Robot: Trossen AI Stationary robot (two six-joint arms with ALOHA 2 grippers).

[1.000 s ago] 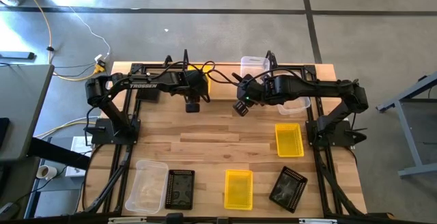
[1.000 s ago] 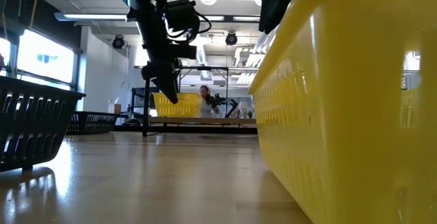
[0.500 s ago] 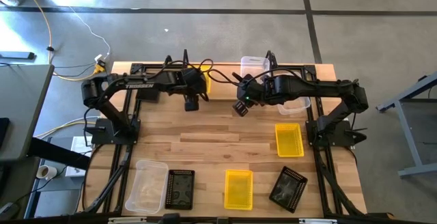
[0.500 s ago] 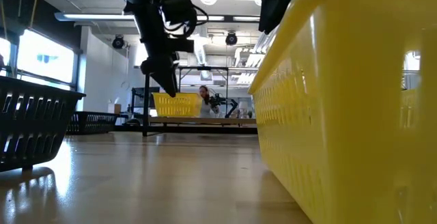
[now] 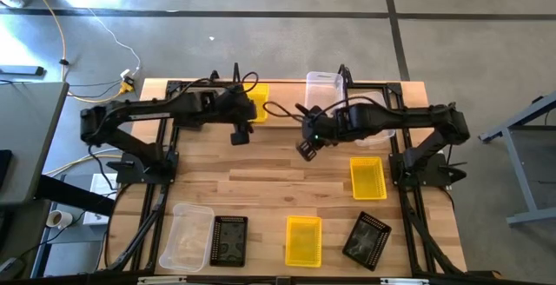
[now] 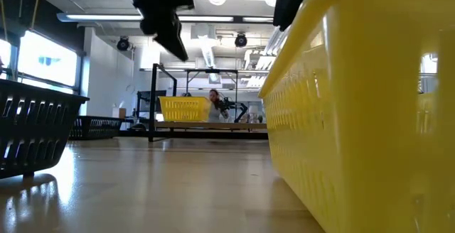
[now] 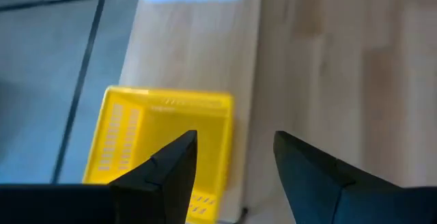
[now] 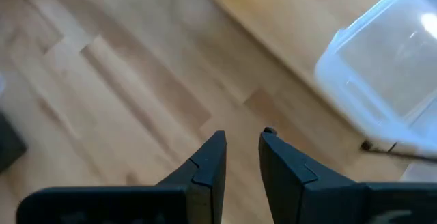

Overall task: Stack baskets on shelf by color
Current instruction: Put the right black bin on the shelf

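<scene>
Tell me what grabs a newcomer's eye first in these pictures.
In the low view, a yellow basket close to the camera fills the right half. From above, two dark arms meet over the table's far side by the shelf, which holds a yellow basket and a clear basket. The left tool hangs open and empty beside that yellow basket.

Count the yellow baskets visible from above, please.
3: one yellow basket on the shelf at the far edge, one beside the right arm's base, one at the near edge. Arms may hide others.
</scene>
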